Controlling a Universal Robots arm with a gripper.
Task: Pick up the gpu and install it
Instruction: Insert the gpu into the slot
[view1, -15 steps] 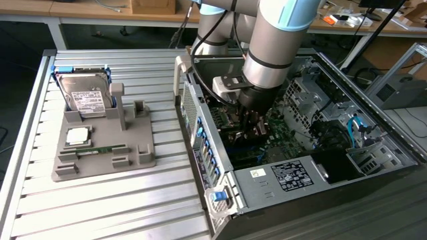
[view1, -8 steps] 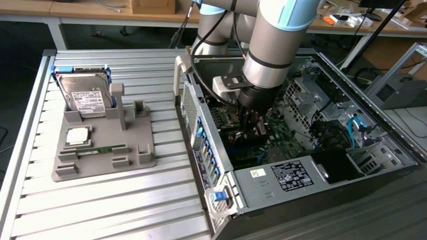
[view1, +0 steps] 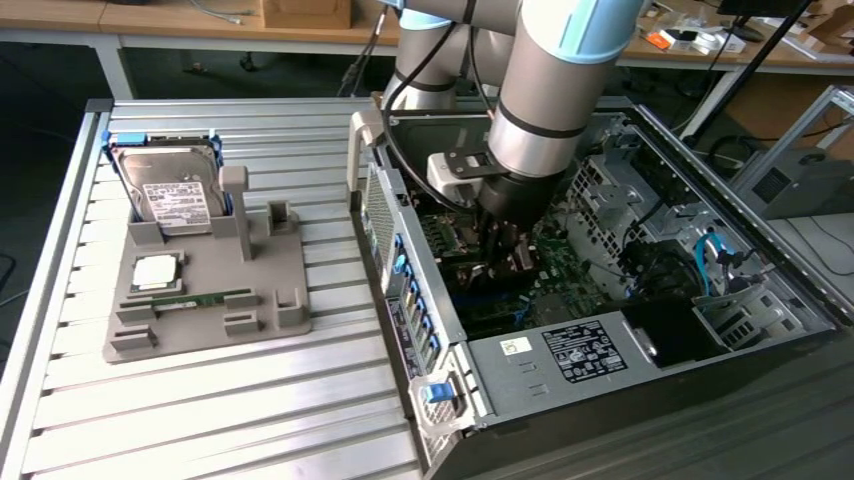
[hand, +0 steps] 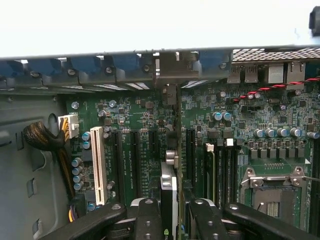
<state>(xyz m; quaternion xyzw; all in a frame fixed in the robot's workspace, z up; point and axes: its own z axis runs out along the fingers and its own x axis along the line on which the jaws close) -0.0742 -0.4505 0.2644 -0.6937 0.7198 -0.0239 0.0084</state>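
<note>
A ribbed grey metal desk (view1: 200, 400) stands on a dark floor (view1: 40, 70); behind its far edge runs a wooden workbench (view1: 160, 20) strewn with cables.

We note ribbed matt metal tabletop (view1: 200, 400), grey matt plastic holder (view1: 200, 300), glossy green motherboard (hand: 145, 125), black matt fingers (hand: 150, 220).
</note>
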